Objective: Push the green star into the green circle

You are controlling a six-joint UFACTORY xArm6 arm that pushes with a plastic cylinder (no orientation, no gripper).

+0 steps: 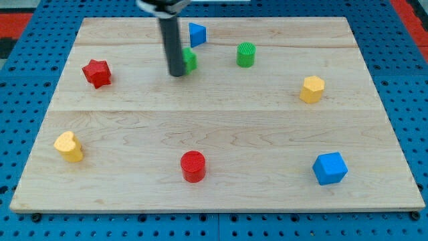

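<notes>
On the wooden surface (221, 127) lie eight small blocks, counted by colour: two green, two red, two yellow and two blue. The greens are the green star (190, 59), mostly hidden so its shape is hard to make out, and the green circle (246, 54), an upright cylinder, both in the far half of the surface. The reds are a red star (97, 73) at the far left and a red circle (193, 166) near the middle of the near edge. The yellows are a yellow heart (69, 146) at the near left and a yellow hexagon (311, 89) at the right. The blues are a blue triangle (196, 33) at the far edge and a blue cube (330, 168) at the near right.

There is no hand on this arm, so nothing opens, closes or grips; it ends in one dark rod, and my tip (177, 73) rests on the surface. The green star lies just beside the tip, on its right, seemingly touching the rod, which covers the star's left part. The green circle stands further right of the star, apart from it, with bare wood between. The blue triangle sits just beyond the star, on the far side.
</notes>
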